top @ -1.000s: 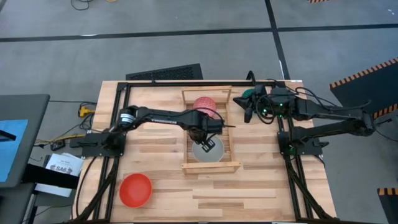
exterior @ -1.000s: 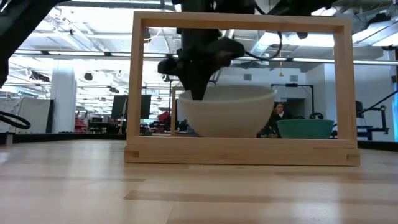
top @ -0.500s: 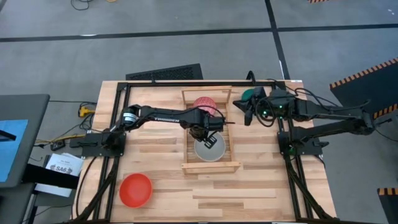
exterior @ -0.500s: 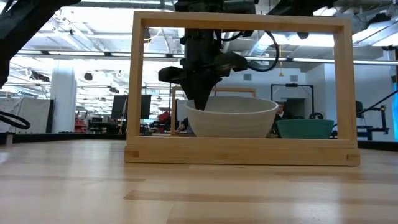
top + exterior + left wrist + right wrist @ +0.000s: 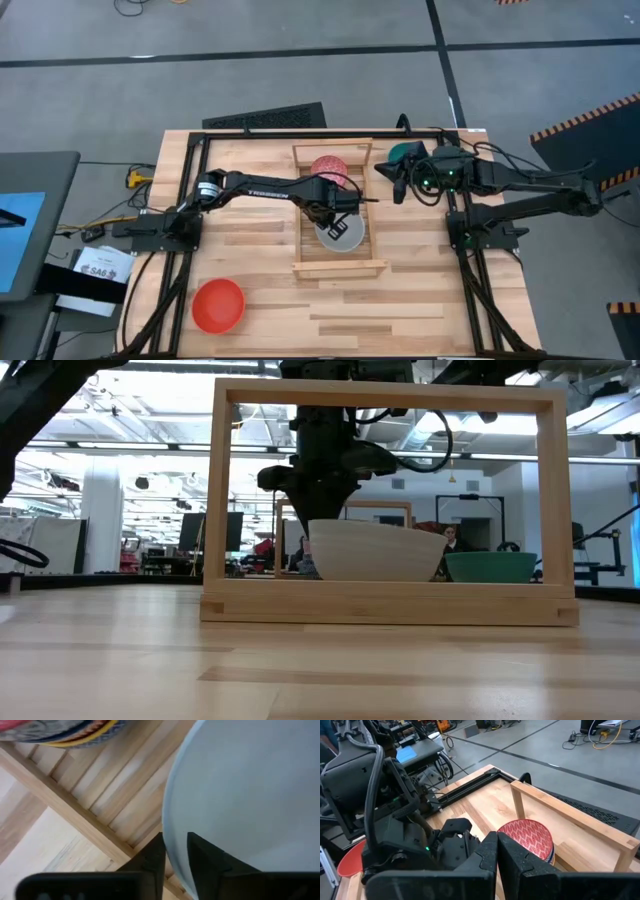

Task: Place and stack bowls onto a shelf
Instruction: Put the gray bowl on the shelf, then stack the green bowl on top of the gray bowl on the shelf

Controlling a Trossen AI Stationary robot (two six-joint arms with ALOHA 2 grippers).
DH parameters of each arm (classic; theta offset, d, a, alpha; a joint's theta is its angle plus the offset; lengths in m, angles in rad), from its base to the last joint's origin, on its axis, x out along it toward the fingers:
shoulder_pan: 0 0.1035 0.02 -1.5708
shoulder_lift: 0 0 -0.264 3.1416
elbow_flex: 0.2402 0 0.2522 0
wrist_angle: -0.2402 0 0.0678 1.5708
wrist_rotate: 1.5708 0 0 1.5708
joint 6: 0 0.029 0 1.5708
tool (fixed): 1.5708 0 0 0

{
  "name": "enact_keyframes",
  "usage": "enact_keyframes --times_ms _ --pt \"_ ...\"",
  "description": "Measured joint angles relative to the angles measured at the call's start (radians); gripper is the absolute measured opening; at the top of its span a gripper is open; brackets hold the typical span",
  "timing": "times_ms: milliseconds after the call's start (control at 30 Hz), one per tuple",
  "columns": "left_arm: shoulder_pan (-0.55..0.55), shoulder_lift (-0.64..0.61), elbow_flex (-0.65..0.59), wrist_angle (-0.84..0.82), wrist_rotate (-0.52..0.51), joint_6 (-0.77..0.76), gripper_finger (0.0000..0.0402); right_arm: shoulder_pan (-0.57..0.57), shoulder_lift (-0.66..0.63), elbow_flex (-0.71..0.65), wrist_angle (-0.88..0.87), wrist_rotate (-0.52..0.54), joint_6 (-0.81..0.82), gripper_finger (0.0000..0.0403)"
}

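The white bowl [image 5: 345,238] sits on the wooden shelf [image 5: 340,268], near its near end, and looks slightly tilted in the low view [image 5: 380,550]. My left gripper [image 5: 175,854] comes down over the bowl's left rim, opening around it. A stack of upturned bowls, topped by a pink-red patterned one [image 5: 328,168], stands at the shelf's far end. The teal bowl [image 5: 404,152] rests on the table at the far right, partly under my right arm. My right gripper [image 5: 497,851] hangs shut above the table beside the shelf's far right corner. A red bowl [image 5: 218,305] lies at the near left. My left gripper has the white bowl's rim [image 5: 172,827] between its two fingers, one finger [image 5: 200,857] inside the bowl and one [image 5: 155,857] outside. The fingers point steeply down from above. The bowl's base is on the shelf's slats, the left side a little higher.
The shelf's tall end rails [image 5: 390,395] frame the bowl. Bare wooden tabletop [image 5: 400,310] lies near and to the right. A dark frame [image 5: 250,135] runs along the table's far edge and sides.
My left gripper has sunk a little with the white bowl. The bowl has come down from clear of the slats onto the shelf and shifted slightly toward the far end. My right arm has kept still.
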Motion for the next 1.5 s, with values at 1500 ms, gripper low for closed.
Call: enact_keyframes --times_ms 1500 --pt "-0.178 -1.018 -0.770 0.647 -0.228 0.275 0.0185 0.000 0.000 0.000 0.018 -0.034 0.038 0.0033"
